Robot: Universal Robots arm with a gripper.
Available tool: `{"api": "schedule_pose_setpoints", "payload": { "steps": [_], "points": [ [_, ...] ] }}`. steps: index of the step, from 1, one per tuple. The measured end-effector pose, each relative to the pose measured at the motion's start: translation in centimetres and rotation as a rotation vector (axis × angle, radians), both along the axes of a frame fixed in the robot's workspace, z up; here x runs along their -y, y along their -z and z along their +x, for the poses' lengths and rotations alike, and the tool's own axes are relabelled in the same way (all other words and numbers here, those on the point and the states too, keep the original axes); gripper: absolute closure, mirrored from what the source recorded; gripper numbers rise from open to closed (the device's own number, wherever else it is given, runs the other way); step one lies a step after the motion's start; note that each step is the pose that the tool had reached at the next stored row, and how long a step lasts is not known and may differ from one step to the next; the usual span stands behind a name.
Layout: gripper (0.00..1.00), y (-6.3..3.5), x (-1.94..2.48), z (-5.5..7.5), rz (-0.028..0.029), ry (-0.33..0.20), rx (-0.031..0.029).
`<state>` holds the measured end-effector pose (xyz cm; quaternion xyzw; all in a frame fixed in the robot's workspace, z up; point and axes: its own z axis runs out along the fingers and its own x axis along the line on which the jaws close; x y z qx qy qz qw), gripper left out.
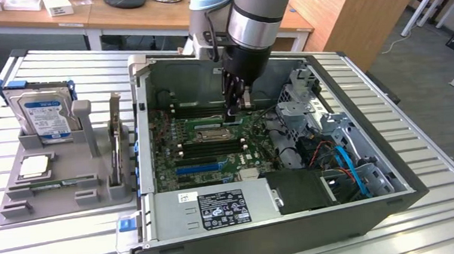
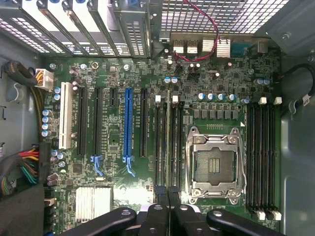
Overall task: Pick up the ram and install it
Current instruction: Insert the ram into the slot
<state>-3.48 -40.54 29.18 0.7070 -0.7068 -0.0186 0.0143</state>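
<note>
While poised inside the open computer case [image 1: 259, 247], points straight down at the motherboard [image 1: 169, 161], close by the CPU socket [image 1: 211, 135].

Exterior view. Gripper [image 1: 237, 109] low over the board with the wrist vertical, probably to meet the slots squarely from above. On the exterior view's left, well apart from the case: a grey parts tray [image 1: 24, 207]. Holds a hard drive [image 1: 46, 112] on edge and an expansion card [image 1: 116, 146] upright in its holder. Parts likely kept vertical for an easy pinch from above.

Wrist view. Looks straight down onto the board. Gripper narrow, almost closed, clamped on the ram [image 2: 169, 142]. Ram seen edge-on, a thin green strip running away from the fingertips. Long side parallel to the memory slots [image 2: 158, 147], between the socket and the blue expansion slot [image 2: 129, 123]. Gripped by its broad faces, presumably to leave the contact edge free for the slot.

Judged lined up over that bank of slots, not yet seated. Contact with a slot: cannot tell.
</note>
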Motion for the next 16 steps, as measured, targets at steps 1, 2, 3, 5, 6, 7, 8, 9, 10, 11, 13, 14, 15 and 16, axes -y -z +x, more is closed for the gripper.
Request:
{"api": "schedule_pose_setpoints", "payload": {
  "steps": [1, 2, 3, 5, 6, 7, 8, 9, 10, 11, 13, 14, 15, 16],
  "points": [
    [0.88, 0.04, 0.0, 0.0, 0.0002, 0.0, 0.0001],
    [0.88, 0.11, -0.01, 0.0, 0.0004, 0.0, 0.0002],
    [0.88, 0.24, 0.0, 0.0, 0.0003, 0.0, 0.0001],
    [0.88, 0.57, 0.0, 0.0, 0.0, 0.0, 0.0],
    [0.88, 0.72, 0.0, 0.0, 0.0, 0.0, 0.0002],
    [0.88, 0.85, 0.0, 0.0, -0.0001, 0.0, 0.0002],
    [0.88, 0.98, 0.0, 0.0, -0.0001, 0.0, 0.0002],
    [0.88, 1.1, 0.0, 0.0, 0.0, 0.0, 0.0002],
    [0.88, 1.22, 0.0, 0.0, -0.0001, 0.0, 0.0002],
    [0.88, 1.35, 0.0, 0.0, -0.0001, 0.0, 0.0003],
    [0.88, 1.58, 0.0, 0.0, 0.0, 0.0, 0.0003],
    [0.88, 1.7, 0.0, 0.0, -0.0001, 0.0, 0.0002],
    [0.88, 1.85, 0.0, 0.0, -0.0001, 0.0, 0.0003],
    [0.88, 2.0, 0.0, 0.0, 0.0, 0.0, 0.0005]
  ]
}}
